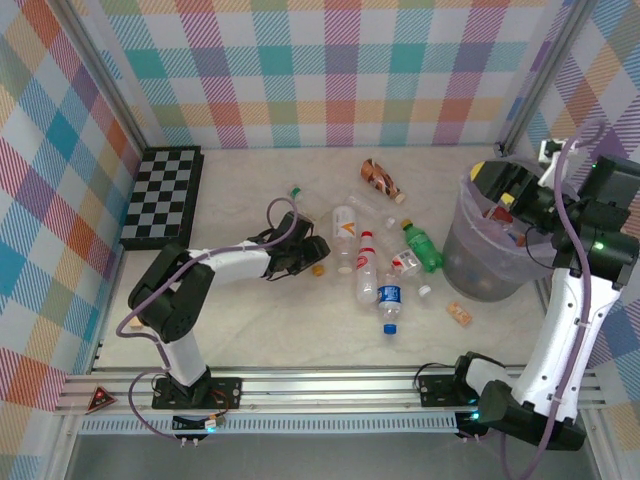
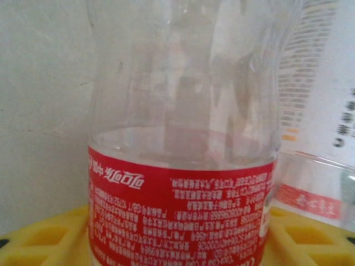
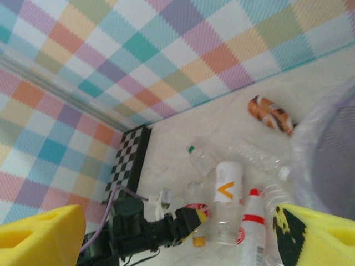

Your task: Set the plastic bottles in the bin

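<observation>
On the far left I see the chessboard (image 1: 160,195) lying flat on the surface (image 1: 250,320). Just right of it, my left claw (image 1: 314,251) reaches out low over the surface. A clear bottle with a red label (image 2: 177,210) sits between its yellow fingers (image 2: 39,241). I cannot tell if they squeeze it or only stand beside it. A small orange cap (image 1: 318,269) lies just beside that claw. More bottles lie loose in the middle. There is a tiny one with a green cap (image 1: 297,192), a white-label bottle (image 1: 345,228), a red-capped bottle (image 1: 366,262), a blue-label bottle (image 1: 390,300) and a green bottle (image 1: 422,245). A brown-red bottle (image 1: 381,178) lies farther back. A little tan piece (image 1: 459,313) lies near the bin (image 1: 455,250). The bin stands on the right side, and I can see some bottles inside it. My right claw (image 1: 495,185) hangs over the bin, spread wide, with nothing between its fingers.
</observation>
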Robot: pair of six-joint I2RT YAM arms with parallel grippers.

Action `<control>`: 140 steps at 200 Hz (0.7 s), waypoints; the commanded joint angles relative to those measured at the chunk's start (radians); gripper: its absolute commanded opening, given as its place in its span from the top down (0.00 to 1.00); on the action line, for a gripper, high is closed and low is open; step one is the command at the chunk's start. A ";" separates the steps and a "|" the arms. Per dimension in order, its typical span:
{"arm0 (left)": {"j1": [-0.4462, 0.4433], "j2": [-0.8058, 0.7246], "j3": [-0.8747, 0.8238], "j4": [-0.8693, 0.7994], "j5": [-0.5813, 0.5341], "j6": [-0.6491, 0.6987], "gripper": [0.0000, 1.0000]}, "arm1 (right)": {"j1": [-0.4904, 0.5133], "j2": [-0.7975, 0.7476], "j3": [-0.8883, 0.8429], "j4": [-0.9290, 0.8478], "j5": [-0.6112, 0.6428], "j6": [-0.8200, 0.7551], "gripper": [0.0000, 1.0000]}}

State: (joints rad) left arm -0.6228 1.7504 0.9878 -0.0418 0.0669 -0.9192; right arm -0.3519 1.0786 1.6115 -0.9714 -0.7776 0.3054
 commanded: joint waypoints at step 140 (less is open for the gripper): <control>0.002 -0.488 -0.046 0.055 0.322 0.195 0.70 | 0.718 0.384 -0.043 0.293 0.167 0.070 0.14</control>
State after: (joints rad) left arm -0.6228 1.2903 0.9695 -0.0799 0.2554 -0.7097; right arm 0.3351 1.4181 1.5860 -0.7898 -0.5846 0.3431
